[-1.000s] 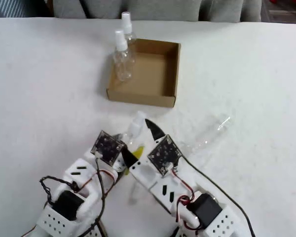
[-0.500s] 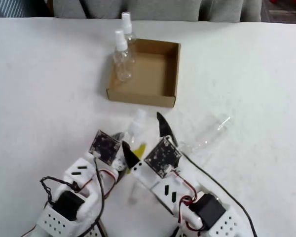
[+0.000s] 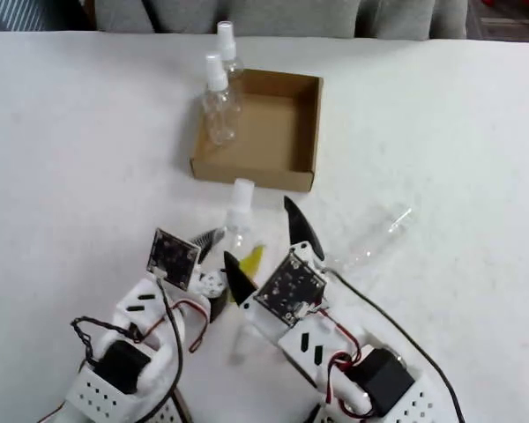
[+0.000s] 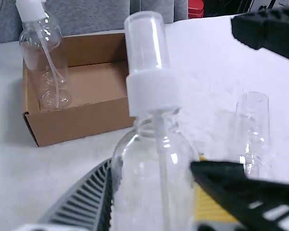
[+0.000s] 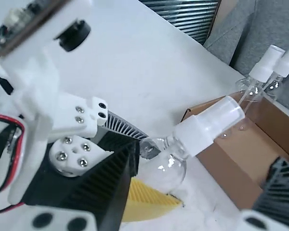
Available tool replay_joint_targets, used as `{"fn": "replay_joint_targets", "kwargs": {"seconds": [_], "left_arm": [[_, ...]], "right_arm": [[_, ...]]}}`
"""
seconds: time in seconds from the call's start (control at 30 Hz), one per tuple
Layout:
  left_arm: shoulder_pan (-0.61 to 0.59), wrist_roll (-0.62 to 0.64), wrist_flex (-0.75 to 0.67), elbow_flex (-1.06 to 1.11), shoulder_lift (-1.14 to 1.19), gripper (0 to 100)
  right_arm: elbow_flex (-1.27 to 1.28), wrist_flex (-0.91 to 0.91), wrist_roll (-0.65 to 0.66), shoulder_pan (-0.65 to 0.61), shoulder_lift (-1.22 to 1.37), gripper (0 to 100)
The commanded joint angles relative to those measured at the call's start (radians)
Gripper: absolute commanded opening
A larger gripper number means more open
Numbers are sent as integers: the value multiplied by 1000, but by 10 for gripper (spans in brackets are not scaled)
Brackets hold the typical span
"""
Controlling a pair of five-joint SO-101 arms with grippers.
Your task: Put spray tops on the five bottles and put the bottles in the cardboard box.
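lifted and tipped upright since a second ago, the capped bottle (image 3: 240, 211) is held just in front of the box (image 3: 251, 172), pinched low by the left claw (image 3: 232, 245); the right claw (image 3: 257, 231) has spread wide around it. from the left claw the box lies beyond and to the left, bottle's long axis vertical

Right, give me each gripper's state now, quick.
Left gripper: shut on the bottle, which has its spray top on.
Right gripper: open, holding nothing.

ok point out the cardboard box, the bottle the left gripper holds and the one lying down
cardboard box (image 3: 247, 173), high view, near wall
held bottle (image 4: 147, 168), left wrist view, clear body
lying bottle (image 3: 371, 238), high view, mid body
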Motion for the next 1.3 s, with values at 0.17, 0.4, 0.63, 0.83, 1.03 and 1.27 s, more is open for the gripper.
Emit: {"fn": "replay_joint_targets", "kwargs": {"seconds": [0.17, 0.4, 0.63, 0.83, 1.03, 1.27], "left_arm": [[-2, 26, -104, -3, -13, 23], [-90, 28, -178, -3, -13, 23], [-199, 28, -296, -11, -13, 23], [-302, 28, -450, -12, -13, 23], [-329, 28, -609, -5, -13, 23], [-335, 23, -756, -3, -13, 23]], "right_arm": [[-187, 225, 12, -5, 13, 375], [-206, 223, 5, 122, 13, 373], [-127, 76, -51, 251, 21, 373], [-91, 16, -72, 251, 21, 373], [-91, 16, -72, 252, 21, 373], [-89, 15, -72, 252, 19, 373]]}}
